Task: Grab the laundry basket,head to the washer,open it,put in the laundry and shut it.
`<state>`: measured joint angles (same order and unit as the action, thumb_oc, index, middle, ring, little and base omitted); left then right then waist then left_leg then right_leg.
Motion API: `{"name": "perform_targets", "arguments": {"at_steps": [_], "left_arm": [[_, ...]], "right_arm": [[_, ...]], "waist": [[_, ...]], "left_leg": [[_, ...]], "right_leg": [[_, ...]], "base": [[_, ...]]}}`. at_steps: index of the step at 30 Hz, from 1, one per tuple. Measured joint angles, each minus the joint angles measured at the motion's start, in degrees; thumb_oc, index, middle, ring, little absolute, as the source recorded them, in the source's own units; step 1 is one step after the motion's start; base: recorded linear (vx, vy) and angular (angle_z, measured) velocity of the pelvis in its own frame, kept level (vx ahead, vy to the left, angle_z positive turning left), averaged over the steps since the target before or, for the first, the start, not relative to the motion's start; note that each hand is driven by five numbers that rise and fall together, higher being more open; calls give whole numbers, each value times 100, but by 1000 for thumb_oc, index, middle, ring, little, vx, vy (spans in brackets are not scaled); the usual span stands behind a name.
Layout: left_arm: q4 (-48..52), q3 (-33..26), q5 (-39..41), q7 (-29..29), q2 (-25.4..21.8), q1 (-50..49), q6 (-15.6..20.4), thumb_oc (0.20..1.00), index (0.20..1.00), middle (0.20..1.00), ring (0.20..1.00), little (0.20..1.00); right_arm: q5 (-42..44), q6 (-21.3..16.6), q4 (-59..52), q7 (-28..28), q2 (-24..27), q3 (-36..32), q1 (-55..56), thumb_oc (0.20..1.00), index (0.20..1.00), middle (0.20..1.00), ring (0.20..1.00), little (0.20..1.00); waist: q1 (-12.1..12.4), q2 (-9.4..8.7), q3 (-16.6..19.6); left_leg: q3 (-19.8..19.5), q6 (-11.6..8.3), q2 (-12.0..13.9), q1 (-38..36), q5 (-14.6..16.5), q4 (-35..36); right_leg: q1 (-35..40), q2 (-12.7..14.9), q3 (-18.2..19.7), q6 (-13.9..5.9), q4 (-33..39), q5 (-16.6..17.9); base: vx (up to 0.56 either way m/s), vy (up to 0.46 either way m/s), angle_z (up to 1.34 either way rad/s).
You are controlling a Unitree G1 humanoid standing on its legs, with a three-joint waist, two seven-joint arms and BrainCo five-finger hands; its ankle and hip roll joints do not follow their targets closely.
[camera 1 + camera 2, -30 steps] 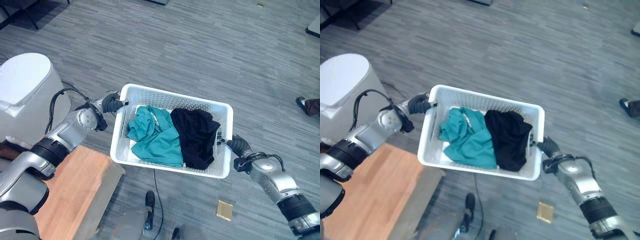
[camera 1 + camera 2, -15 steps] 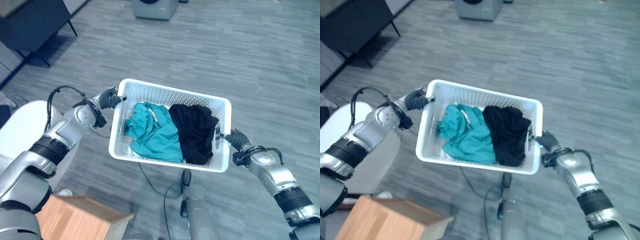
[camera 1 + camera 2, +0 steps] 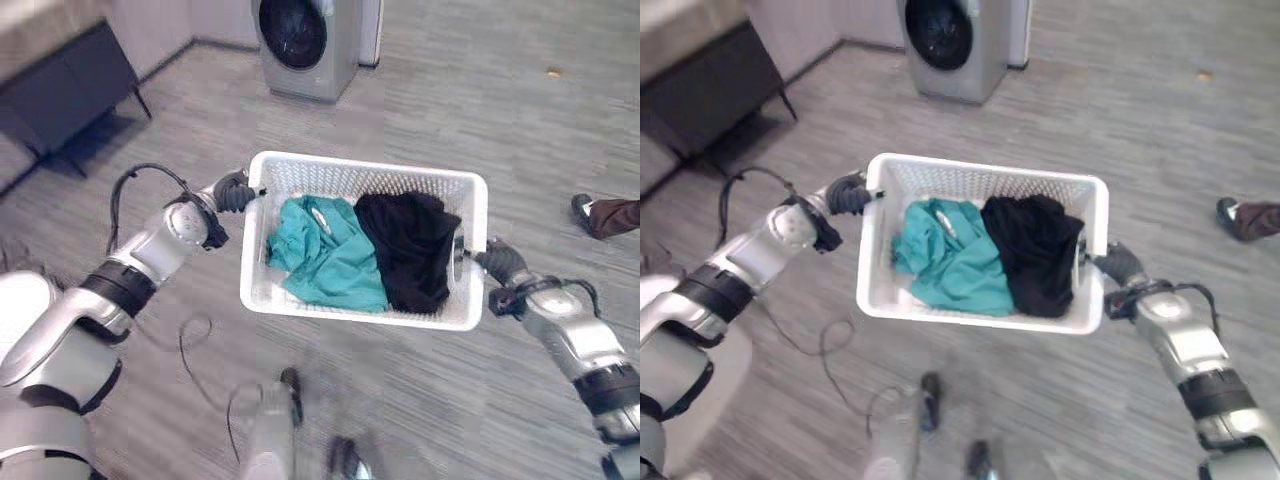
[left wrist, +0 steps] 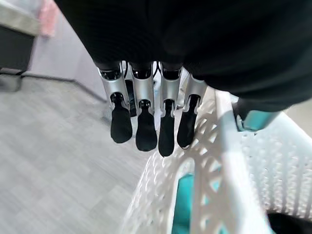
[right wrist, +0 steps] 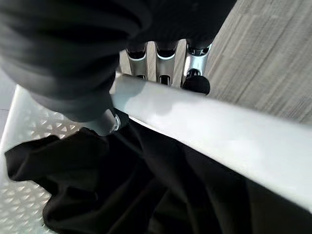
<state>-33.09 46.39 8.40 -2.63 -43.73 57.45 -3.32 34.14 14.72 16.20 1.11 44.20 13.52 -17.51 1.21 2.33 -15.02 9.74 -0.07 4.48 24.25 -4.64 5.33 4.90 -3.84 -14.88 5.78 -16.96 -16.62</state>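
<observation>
A white laundry basket [image 3: 360, 166] hangs above the floor between my two hands. Inside lie a teal garment [image 3: 330, 258] on the left and a black garment [image 3: 415, 245] on the right. My left hand [image 3: 232, 192] grips the basket's left end; in its wrist view the fingers [image 4: 141, 122] run down the outer wall [image 4: 214, 161]. My right hand [image 3: 497, 262] is shut on the right end, fingers [image 5: 165, 68] curled under the rim [image 5: 204, 141] above the black garment [image 5: 146, 195]. A silver washer [image 3: 305, 45] with a dark round door, shut, stands at the far side.
A dark low cabinet [image 3: 70, 90] stands at the upper left, beside the washer. A person's shoe [image 3: 600, 212] shows at the right edge. A small scrap [image 3: 553, 72] lies on the grey plank floor beyond the basket.
The camera has swung: the washer and dark cabinet have come into view at the top, the wooden table has gone and the white bin is only partly in view. The basket stays held between both hands.
</observation>
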Motion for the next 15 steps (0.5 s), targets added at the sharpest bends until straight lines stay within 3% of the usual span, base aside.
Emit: {"name": "perform_targets", "arguments": {"at_steps": [1, 2, 3, 4, 5, 6, 7, 8, 9, 10, 11, 12, 13, 14, 15], "left_arm": [[-82, 0, 0, -6, -4, 12, -21, 200, 200, 200, 200, 200], [-179, 1, 1, -9, -20, 20, -50, 200, 200, 200, 200, 200], [-170, 70, 3, -9, -61, 22, -57, 200, 200, 200, 200, 200], [-144, 211, 3, -8, -87, 21, -67, 200, 200, 200, 200, 200], [-106, 261, 7, -12, -97, -45, -71, 200, 200, 200, 200, 200], [-62, 430, 5, -29, -181, -27, -62, 200, 200, 200, 200, 200], [-24, 470, 11, 4, -352, -32, -62, 200, 200, 200, 200, 200], [16, 546, 13, -6, -497, -22, -65, 200, 200, 200, 200, 200], [60, 552, 14, -33, -522, -22, -60, 200, 200, 200, 200, 200], [102, 541, 12, -25, -528, 6, -59, 200, 200, 200, 200, 200], [122, 541, 11, -26, -523, 20, -43, 200, 200, 200, 200, 200], [164, 541, 7, -23, -555, 24, -57, 200, 200, 200, 200, 200], [139, 463, 6, -9, -565, 27, -92, 200, 200, 200, 200, 200], [147, 383, 6, -8, -532, 32, -105, 200, 200, 200, 200, 200], [177, 367, 5, -9, -533, 79, -100, 200, 200, 200, 200, 200]], "right_arm": [[1, 0, 9, 1, -59, 71, -34, 200, 200, 200, 200, 200], [1, 0, 67, -2, -198, 83, -80, 200, 200, 200, 200, 200], [-2, 0, 149, 0, -279, 93, -130, 200, 200, 200, 200, 200], [-3, 0, 211, 1, -295, 89, -124, 200, 200, 200, 200, 200], [-1, 0, 223, -4, -254, 91, -87, 200, 200, 200, 200, 200], [-8, -16, 211, -19, -310, 47, -21, 200, 200, 200, 200, 200], [-7, -19, 202, -7, -510, 66, -46, 200, 200, 200, 200, 200], [-10, -21, 201, -29, -586, 76, -96, 200, 200, 200, 200, 200], [-26, -26, 210, 3, -619, 58, -103, 200, 200, 200, 200, 200], [-71, -26, 214, 11, -596, 55, -134, 200, 200, 200, 200, 200], [-74, -26, 220, 11, -597, 76, -76, 200, 200, 200, 200, 200], [-80, -25, 221, 4, -645, 79, -60, 200, 200, 200, 200, 200], [-135, -26, 227, 5, -769, 23, -84, 200, 200, 200, 200, 200], [-135, -26, 214, -9, -786, 18, -27, 200, 200, 200, 200, 200], [-135, -26, 199, -42, -782, 14, 17, 200, 200, 200, 200, 200]], "waist": [[53, -107, -63], [120, -322, -143], [157, -426, -144], [183, -441, -118], [219, -221, -20], [310, 91, 123], [427, -247, 214], [395, -451, 221], [427, -608, 302], [415, -638, 308], [307, -684, 303], [260, -735, 284], [266, -624, 273], [236, -458, 251], [196, -282, 198]], "left_leg": [[-39, 46, -134, 117, 30, -47], [-150, 143, -379, 206, 95, -280], [-114, 340, -625, 198, 168, -618], [-67, 662, -843, 77, 222, -960], [-148, 1406, -871, -261, 437, -979], [-634, 1591, -684, -807, -271, -469], [-402, 1541, -787, -811, -736, -704], [-201, 1549, -933, -725, -545, -1228], [-70, 1459, -1110, -752, -303, -1422], [47, 1497, -1260, -919, -189, -1487], [12, 1509, -1355, -1141, -12, -1535], [-38, 1383, -1422, -1453, 166, -1489], [-161, 1328, -1388, -1771, 594, -1518], [-287, 1281, -1298, -2069, 718, -1388], [-386, 1147, -1149, -2411, 629, -1184]], "right_leg": [[330, -8, 86, -2, 336, 0], [782, -17, 223, -130, 688, -41], [1029, -20, 283, -231, 756, -87], [1230, -101, 324, -376, 688, -138], [1281, -392, 378, -600, 301, -194], [1198, -557, 274, -773, -476, -564], [979, -37, 341, -855, -750, -829], [1028, 210, 538, -1182, -818, -861], [826, 457, 444, -1262, -1494, -686], [341, 830, 222, -1264, -2746, -44], [185, 1038, 149, -1247, -3373, 691], [-39, 1305, 174, -1188, -3996, 1506], [-556, 1589, 170, -1081, -4674, 1391], [-869, 1719, 104, -989, -4825, 1005], [-1190, 1873, -20, -962, -4822, 705]], "base": [[748, 125, -40], [582, 114, -18], [397, 91, -7], [221, 57, -7], [582, 188, -23], [778, 302, -48], [701, 338, -45], [529, 303, -31], [440, 259, -8], [433, 249, 19], [382, 213, 30], [520, 250, 19], [379, 164, -7], [359, 126, -8], [252, 12, 17]]}}
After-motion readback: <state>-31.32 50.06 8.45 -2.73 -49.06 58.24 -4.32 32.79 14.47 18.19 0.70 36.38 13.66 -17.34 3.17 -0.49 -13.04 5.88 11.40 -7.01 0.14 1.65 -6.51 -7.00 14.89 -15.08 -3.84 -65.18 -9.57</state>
